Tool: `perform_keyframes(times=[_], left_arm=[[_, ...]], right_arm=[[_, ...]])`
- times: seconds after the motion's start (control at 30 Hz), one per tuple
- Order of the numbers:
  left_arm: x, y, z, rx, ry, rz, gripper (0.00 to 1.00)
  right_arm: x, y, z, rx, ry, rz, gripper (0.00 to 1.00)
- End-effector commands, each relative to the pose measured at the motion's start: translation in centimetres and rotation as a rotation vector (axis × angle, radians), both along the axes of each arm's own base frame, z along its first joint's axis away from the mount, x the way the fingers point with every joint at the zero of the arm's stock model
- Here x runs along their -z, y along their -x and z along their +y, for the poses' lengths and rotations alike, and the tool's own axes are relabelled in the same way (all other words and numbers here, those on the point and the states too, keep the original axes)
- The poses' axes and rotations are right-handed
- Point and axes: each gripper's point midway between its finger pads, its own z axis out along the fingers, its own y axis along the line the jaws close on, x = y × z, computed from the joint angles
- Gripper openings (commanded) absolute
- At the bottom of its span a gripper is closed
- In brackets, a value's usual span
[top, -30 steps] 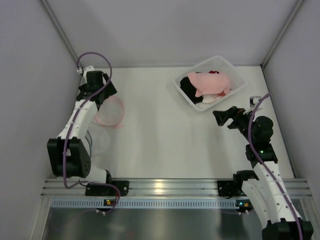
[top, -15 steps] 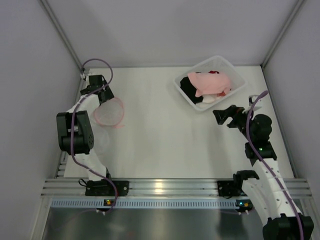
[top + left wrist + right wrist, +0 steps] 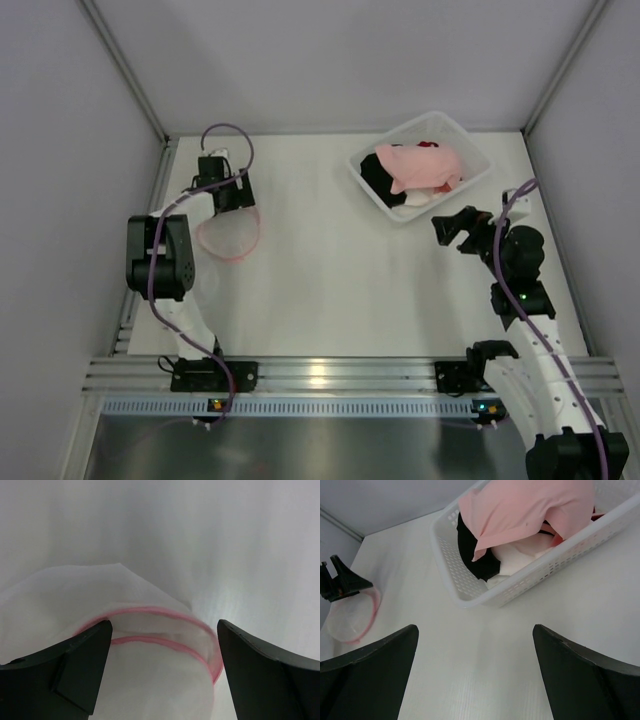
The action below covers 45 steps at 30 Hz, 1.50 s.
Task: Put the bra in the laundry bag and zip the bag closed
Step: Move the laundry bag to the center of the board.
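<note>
The laundry bag [image 3: 228, 235], white mesh with a pink rim, lies flat at the table's left. My left gripper [image 3: 233, 200] hangs over its far edge. In the left wrist view the left gripper [image 3: 164, 625] is open, and the bag's pink rim [image 3: 150, 641] lies between the wide-apart jaws, touching neither. A white basket [image 3: 470, 175] at the back right holds a pink garment [image 3: 520, 510] over black and pale pieces; I cannot tell which is the bra. My right gripper [image 3: 455, 228] stands open and empty just in front of the basket, seen as [image 3: 475, 630].
Grey walls close in the table on the left, back and right. The left arm's purple cable [image 3: 225, 135] loops above the bag. An aluminium rail [image 3: 330, 375] runs along the near edge, between the two arm bases.
My left gripper has swung from the left wall rightward onto the bag's far rim, and its jaws have narrowed slightly. The right gripper has crept a little toward the basket.
</note>
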Motion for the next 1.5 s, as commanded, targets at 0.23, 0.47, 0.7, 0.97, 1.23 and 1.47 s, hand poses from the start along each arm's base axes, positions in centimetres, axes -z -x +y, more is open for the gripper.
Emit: perform_keyframes(times=[0.23,0.47,0.7,0.97,1.23,1.47], left_arm=[[1.7,6.4,-17.9,0.544,0.062,0.036,0.89],[2.3,14.9,-27.3,0.726,0.118,0.107,0.85],[-1.4,21.6,-30.7,0.833,0.173,0.053,0.84],[-3.2,26.2,-35.4,0.898,0.227,0.05,0.85],[-10.5,26.8,-38.6,0.894,0.277,-0.137,0.98],[-10.3,19.6,-29.3,0.603,0.038,-0.197,0.98]], right_arm=[[-0.3,0.0,-3.7,0.225,0.0,0.04,0.99],[0.1,0.7,-3.8,0.234,0.0,0.071,0.99],[-1.1,1.8,-4.3,0.257,0.007,0.031,0.99],[-0.9,2.2,-4.2,0.253,0.006,0.048,0.99],[-0.9,3.3,-4.2,0.25,-0.004,0.053,0.99],[-0.4,3.7,-3.3,0.204,-0.014,0.054,1.0]])
